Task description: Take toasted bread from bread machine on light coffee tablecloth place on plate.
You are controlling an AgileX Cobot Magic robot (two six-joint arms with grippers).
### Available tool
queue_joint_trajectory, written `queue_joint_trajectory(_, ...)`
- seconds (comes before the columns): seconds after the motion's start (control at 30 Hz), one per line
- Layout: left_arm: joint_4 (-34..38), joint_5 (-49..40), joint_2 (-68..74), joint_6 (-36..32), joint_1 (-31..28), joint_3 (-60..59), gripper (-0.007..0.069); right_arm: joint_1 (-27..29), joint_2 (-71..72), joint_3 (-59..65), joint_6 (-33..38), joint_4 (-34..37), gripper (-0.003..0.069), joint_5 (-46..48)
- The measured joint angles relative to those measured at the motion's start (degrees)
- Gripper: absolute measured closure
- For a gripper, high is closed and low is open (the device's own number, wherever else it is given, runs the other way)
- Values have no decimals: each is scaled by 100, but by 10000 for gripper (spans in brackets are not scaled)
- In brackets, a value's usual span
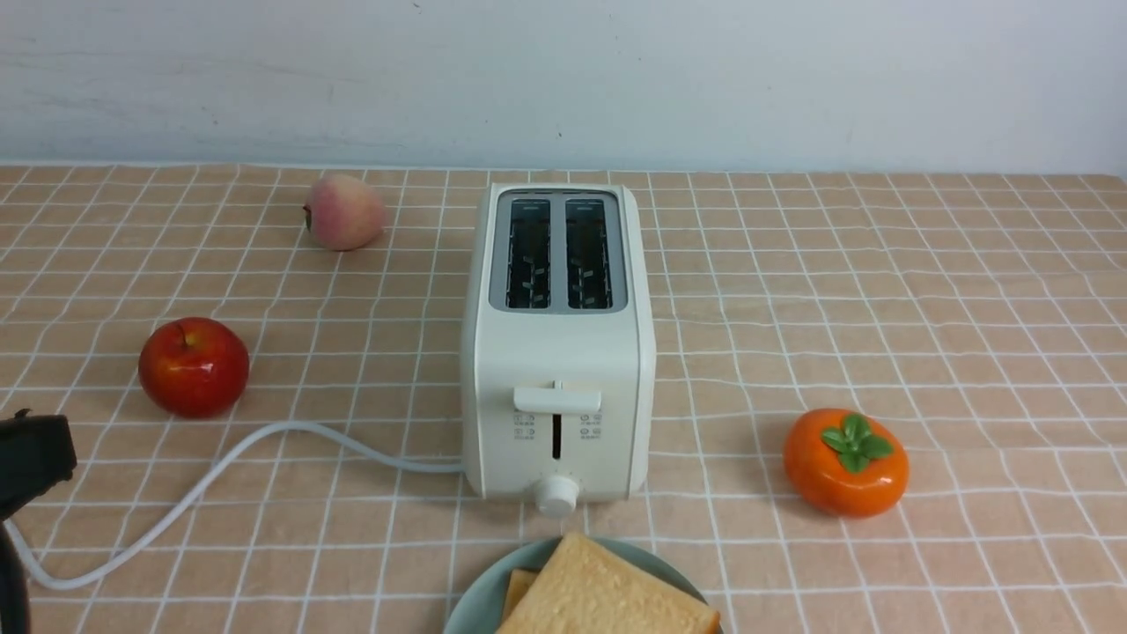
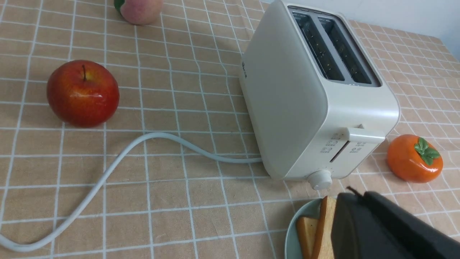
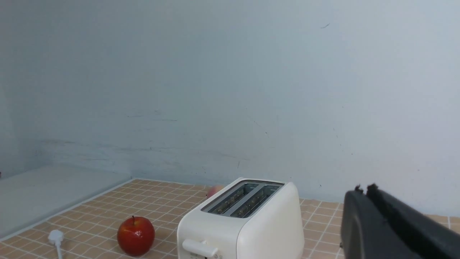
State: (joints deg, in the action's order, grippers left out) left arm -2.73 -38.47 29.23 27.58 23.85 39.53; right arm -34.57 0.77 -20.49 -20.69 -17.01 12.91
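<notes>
**Toasted bread (image 1: 607, 590) lies on the plate (image 1: 480, 603), right in front of the bread machine (image 1: 557, 352)**

From the front, the bread machine stands upright in the middle of the light coffee tablecloth (image 1: 880, 291), with its lever at the top of its track and its round knob facing me. Its two slots show only dark walls and wire guides. The plate sits just in front of the knob, cut off by the near edge. On it the two slices overlap, the upper one covering most of the lower. A white cord (image 1: 220, 467) curls from the machine's left side toward the near left. A red apple (image 1: 194, 366) sits to the left, a peach (image 1: 345, 211) farther back, and an orange persimmon (image 1: 845, 460) to the right. The left gripper (image 1: 40, 453) pokes in low at the left edge, well apart from the plate.

The left wrist view shows that gripper's black fingers pressed flat together with nothing between them. Beyond them are the plate's rim and the orange-brown crusts of both slices, near the machine's knob.

From the right wrist, the right gripper (image 3: 363, 190) is likewise clamped on itself and holds nothing. It is raised high enough that the wall fills most of the view. Below it are the bread machine, the apple, a sliver of peach and a white plug (image 3: 55, 237) on the cloth.
</notes>
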Motion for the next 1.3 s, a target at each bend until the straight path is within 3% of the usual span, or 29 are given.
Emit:
queue_joint_trajectory(0.63,0,0,0,-5,0,-5,624,0,0,4,0,0,639,0)
queue_joint_trajectory(0.8,64,362,-349,-535,-44,-419,622,0,0,6,0,0,638,0)
queue_joint_trajectory(0.93,584,1391,-1084,-1391,-620,-1528,620,0,0,6,0,0,636,0)
queue_joint_trajectory(1.1,1124,2655,-2197,-1746,-1725,-3235,613,0,0,6,0,0,635,0)
queue_joint_trajectory(1.2,1180,2803,-2772,-1757,-2145,-3927,608,0,0,6,0,0,635,0)
queue_joint_trajectory(1.3,1130,2322,-2965,-1784,-2303,-4091,607,0,0,11,0,0,630,0)
